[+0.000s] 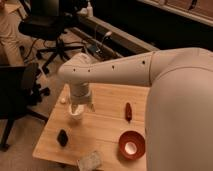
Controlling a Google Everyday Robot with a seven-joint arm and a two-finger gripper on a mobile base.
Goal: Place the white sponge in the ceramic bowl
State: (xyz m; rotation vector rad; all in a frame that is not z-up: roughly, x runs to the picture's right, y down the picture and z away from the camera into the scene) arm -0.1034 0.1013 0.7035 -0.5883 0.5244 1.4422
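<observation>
The white sponge (90,161) lies flat at the wooden table's near edge, a speckled grey-white block with nothing touching it. To its right sits the ceramic bowl (131,145), glossy red-brown with a white centre. My gripper (81,107) hangs from the wrist over the table's left part, well behind the sponge and to the left of the bowl. It is open, with its fingers pointing down just above and beside a small white cup (75,114). Nothing is held between the fingers.
A small black block (62,137) stands left of the sponge. A dark red object (128,111) lies behind the bowl. A small pale item (63,100) rests near the table's left edge. Office chairs (47,25) stand on the floor to the left and behind. My arm (150,70) hides the table's right side.
</observation>
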